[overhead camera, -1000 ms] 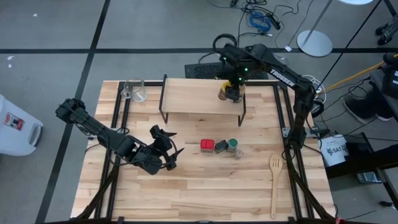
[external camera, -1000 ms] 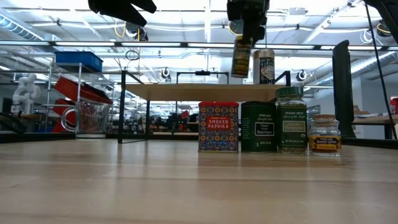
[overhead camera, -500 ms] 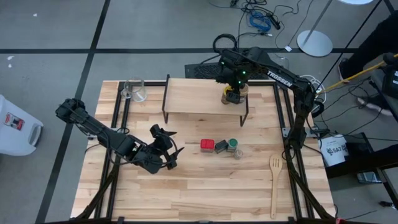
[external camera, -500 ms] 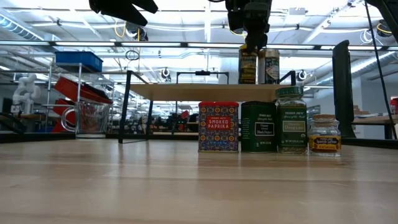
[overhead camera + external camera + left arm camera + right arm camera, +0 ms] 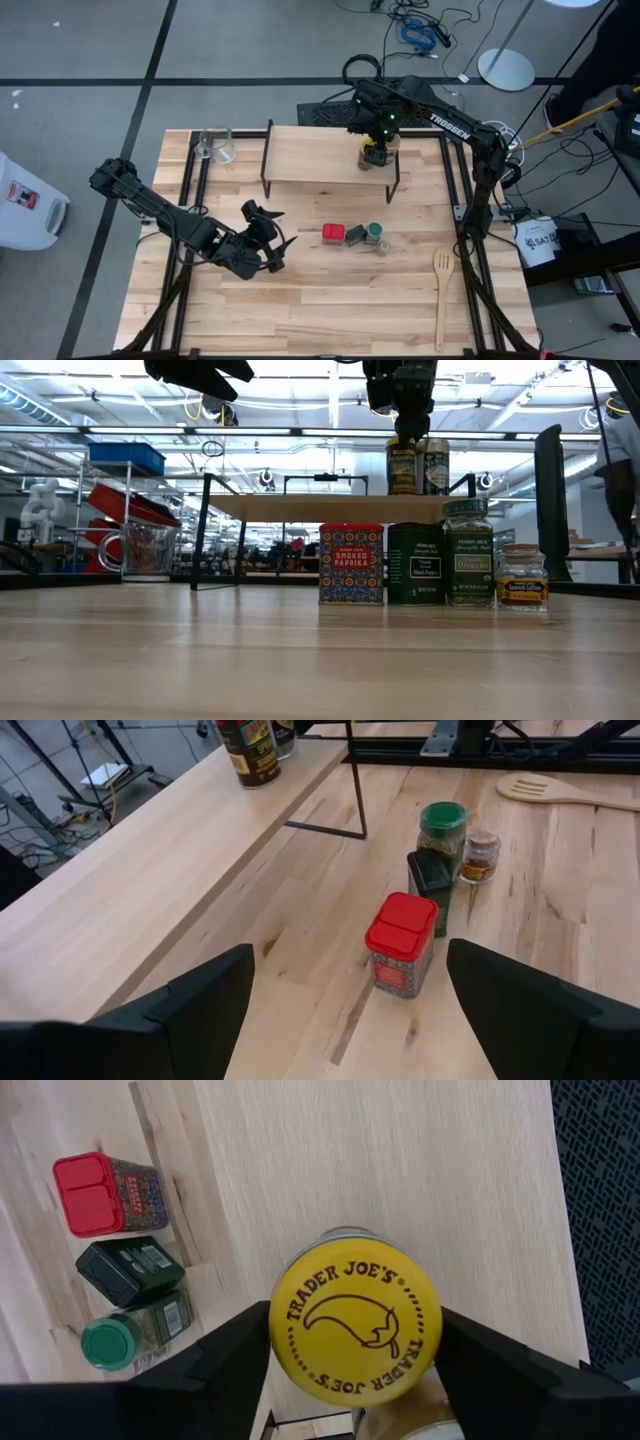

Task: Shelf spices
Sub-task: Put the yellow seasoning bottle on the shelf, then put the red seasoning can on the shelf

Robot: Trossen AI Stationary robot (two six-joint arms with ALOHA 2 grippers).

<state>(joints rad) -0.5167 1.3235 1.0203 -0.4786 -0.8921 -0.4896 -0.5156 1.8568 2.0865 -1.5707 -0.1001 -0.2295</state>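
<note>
Right gripper (image 5: 350,1350) over the shelf's (image 5: 310,155) right end, fingers spread either side of the yellow jar (image 5: 354,1316); jar stands upright on the plank, contact looks gone but hard to confirm. Tan jar (image 5: 436,466) just beside it. Past the fingers, on the table: red tin (image 5: 108,1192), dark tin (image 5: 130,1269), green-lidded jar (image 5: 135,1332) in a row. Left gripper (image 5: 268,240) idle, fingers wide apart, red tin between them farther off.
</note>
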